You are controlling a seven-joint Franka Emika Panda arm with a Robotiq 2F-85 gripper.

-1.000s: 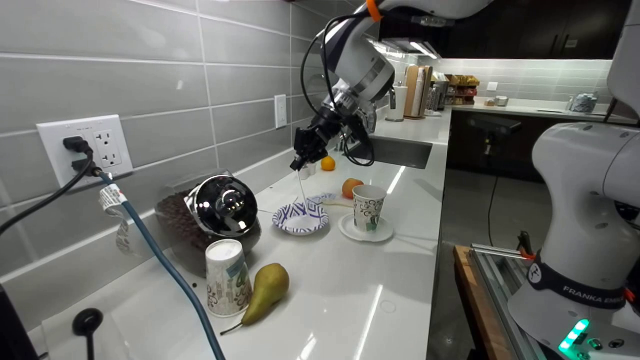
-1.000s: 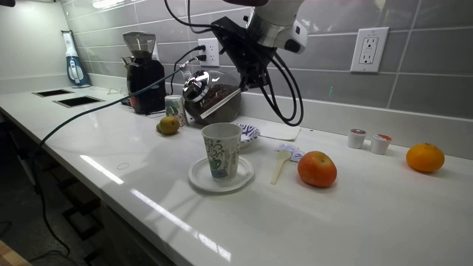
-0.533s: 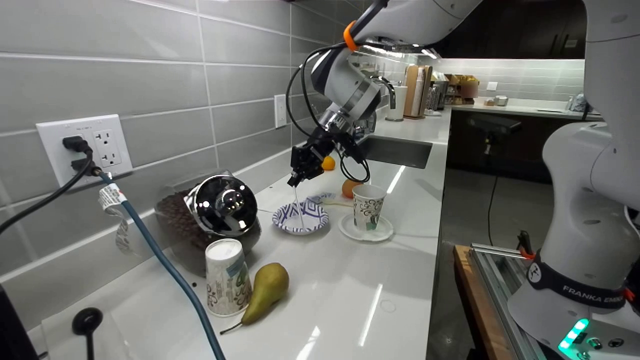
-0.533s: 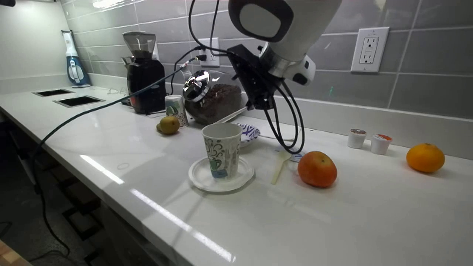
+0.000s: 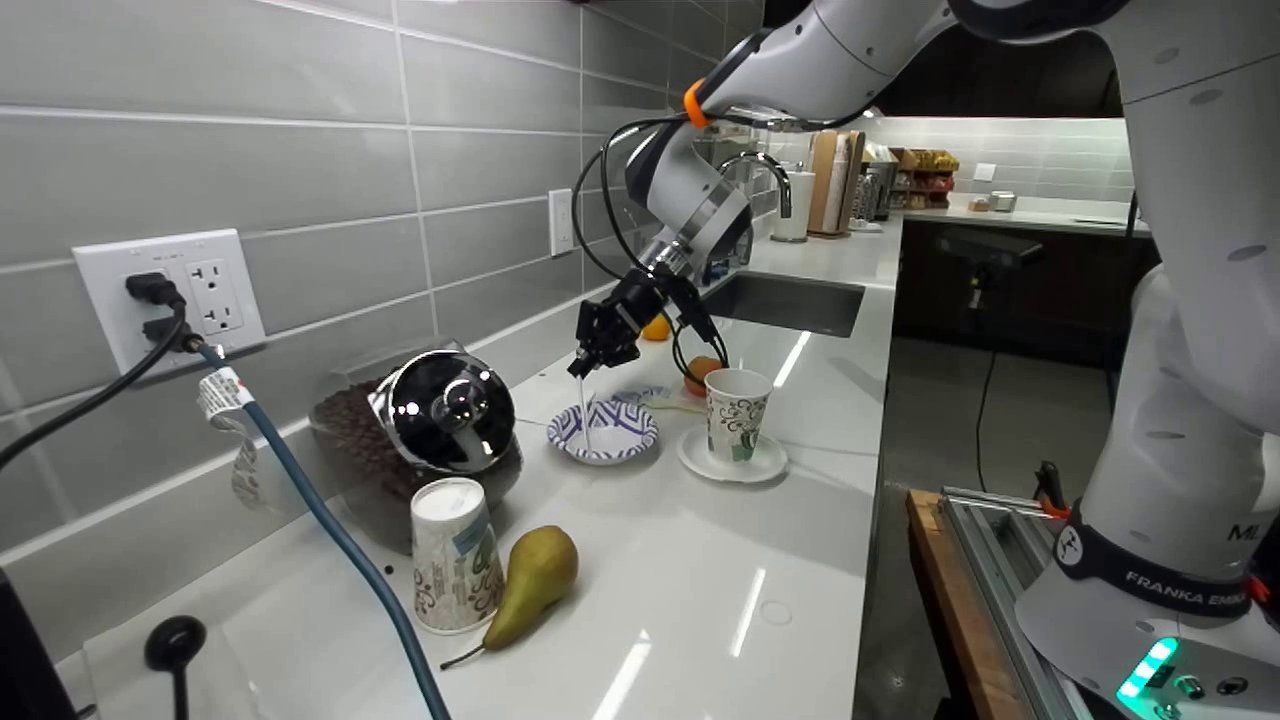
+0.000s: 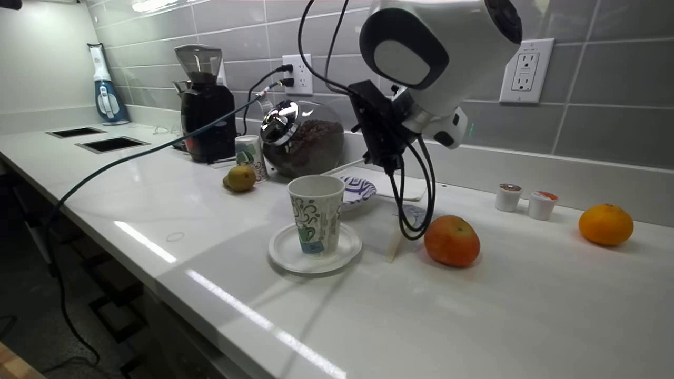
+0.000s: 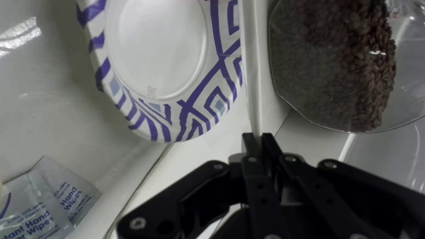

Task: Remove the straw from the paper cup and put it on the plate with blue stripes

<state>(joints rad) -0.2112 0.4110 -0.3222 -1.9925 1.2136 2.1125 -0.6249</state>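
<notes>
One straw slants downward from the fingers.

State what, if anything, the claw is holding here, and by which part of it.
The straw, pinched by the claw at or near the straw's upper end; the rest extends downward from there.

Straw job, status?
Hand shut on straw. Near striped plate, contact unclear, not yet released. Jar close by, might crowd it.
</notes>
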